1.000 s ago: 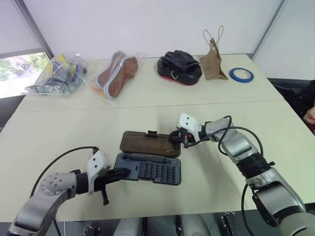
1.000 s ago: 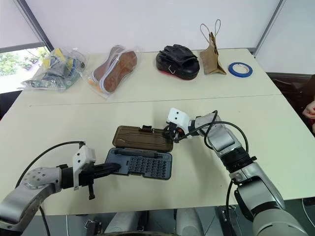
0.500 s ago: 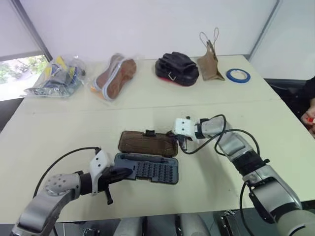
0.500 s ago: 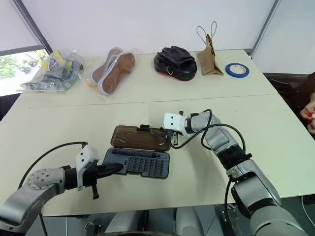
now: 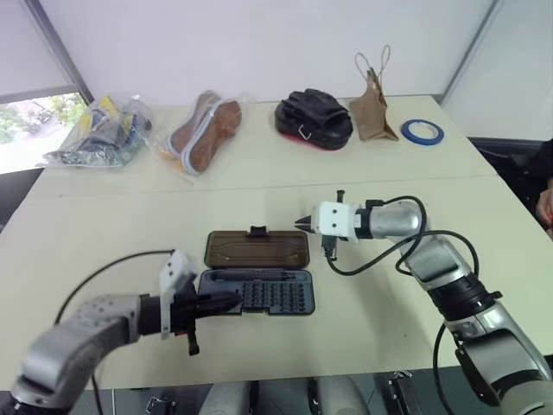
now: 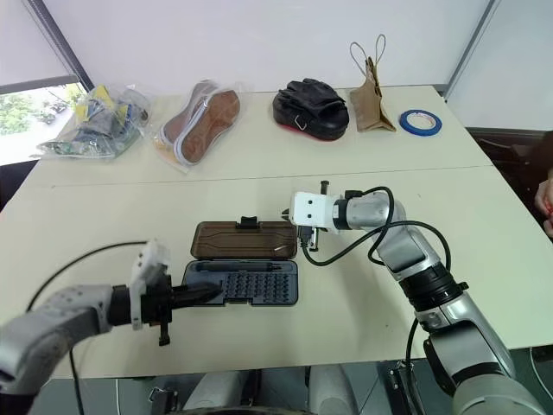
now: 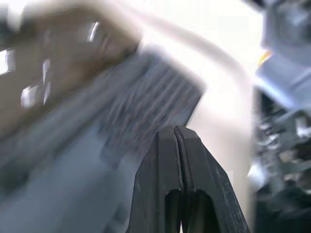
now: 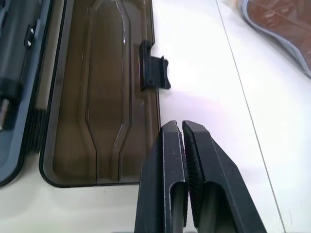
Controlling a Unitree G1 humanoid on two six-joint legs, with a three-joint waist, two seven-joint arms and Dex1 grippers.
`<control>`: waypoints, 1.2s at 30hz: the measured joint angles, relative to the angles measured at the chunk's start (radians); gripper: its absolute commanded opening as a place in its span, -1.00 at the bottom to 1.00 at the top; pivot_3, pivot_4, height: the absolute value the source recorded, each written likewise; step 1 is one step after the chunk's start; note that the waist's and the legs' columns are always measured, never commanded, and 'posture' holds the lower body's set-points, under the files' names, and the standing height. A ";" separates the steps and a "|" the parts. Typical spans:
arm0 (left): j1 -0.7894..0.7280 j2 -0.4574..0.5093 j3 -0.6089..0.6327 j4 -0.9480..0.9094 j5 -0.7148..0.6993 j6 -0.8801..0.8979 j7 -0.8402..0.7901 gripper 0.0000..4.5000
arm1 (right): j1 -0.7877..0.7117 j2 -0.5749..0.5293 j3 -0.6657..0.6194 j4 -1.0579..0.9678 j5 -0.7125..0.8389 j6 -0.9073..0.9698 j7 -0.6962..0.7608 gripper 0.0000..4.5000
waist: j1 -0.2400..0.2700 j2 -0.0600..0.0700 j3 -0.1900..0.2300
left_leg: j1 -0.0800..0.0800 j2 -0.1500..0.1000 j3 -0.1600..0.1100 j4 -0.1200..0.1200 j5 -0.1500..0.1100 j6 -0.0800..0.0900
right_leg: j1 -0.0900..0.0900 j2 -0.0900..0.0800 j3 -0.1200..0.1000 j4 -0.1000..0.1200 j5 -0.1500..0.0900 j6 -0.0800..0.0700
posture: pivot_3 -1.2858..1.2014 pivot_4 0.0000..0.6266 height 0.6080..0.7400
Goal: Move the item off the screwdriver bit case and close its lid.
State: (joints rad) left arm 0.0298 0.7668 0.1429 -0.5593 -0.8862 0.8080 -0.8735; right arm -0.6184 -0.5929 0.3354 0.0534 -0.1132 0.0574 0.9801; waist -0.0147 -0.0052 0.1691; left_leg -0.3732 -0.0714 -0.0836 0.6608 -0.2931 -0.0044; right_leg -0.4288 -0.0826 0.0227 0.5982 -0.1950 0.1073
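The screwdriver bit case lies open near the table's front middle. Its blue-grey base (image 5: 259, 292), full of bits, is nearest me. Its brown see-through lid (image 5: 257, 250) lies flat behind it, with a black latch (image 8: 153, 73) on the far edge. My left gripper (image 5: 226, 301) is shut, and its tips are moving above the left part of the base. My right gripper (image 5: 301, 224) is shut on nothing and hovers just off the lid's far right corner, apart from it. Nothing lies on the lid or the base.
Along the back of the table lie a plastic bag of items (image 5: 99, 130), bagged insoles (image 5: 205, 131), a black bundle (image 5: 314, 117), a brown paper bag (image 5: 371, 108) and a blue tape roll (image 5: 422, 131). A person's hand (image 5: 545, 203) shows at the right edge.
My right gripper has pulled back and up from the lid's right edge. The case now lies squarer to the table's front. My left gripper has risen and is moving above the base's left part.
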 measured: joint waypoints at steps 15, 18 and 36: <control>0.006 0.093 0.082 0.121 -0.006 -0.033 -0.022 -1.00 | -0.067 0.029 -0.031 0.064 0.015 0.107 -0.032 0.30 | 0.005 -0.001 0.005 | -0.001 0.000 0.000 -0.001 0.000 -0.001 | -0.001 0.000 0.001 -0.001 0.000 -0.001 | 0.03 -0.52 1.00; 0.022 0.100 0.004 0.146 0.139 -0.147 -0.061 -1.00 | -0.071 0.046 -0.031 0.063 0.022 0.144 -0.029 0.30 | 0.003 -0.001 0.006 | -0.001 -0.001 0.001 -0.001 0.000 0.000 | -0.001 -0.001 0.001 -0.002 0.000 -0.001 | 0.03 -0.52 1.00; 0.053 0.080 -0.167 0.267 0.452 -0.486 -0.168 -1.00 | -0.110 0.137 0.008 0.138 0.074 0.428 0.061 0.30 | -0.001 0.001 0.005 | -0.001 -0.001 0.001 -0.003 0.000 0.000 | -0.002 -0.001 0.001 -0.001 0.000 0.000 | 0.03 -0.52 1.00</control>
State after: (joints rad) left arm 0.0828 0.8465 -0.0237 -0.2918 -0.4346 0.3216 -1.0418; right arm -0.7287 -0.4561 0.3437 0.1910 -0.0392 0.4858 1.0406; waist -0.0153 -0.0045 0.1745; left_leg -0.3738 -0.0722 -0.0825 0.6575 -0.2930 -0.0047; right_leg -0.4308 -0.0841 0.0235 0.5969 -0.1950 0.1069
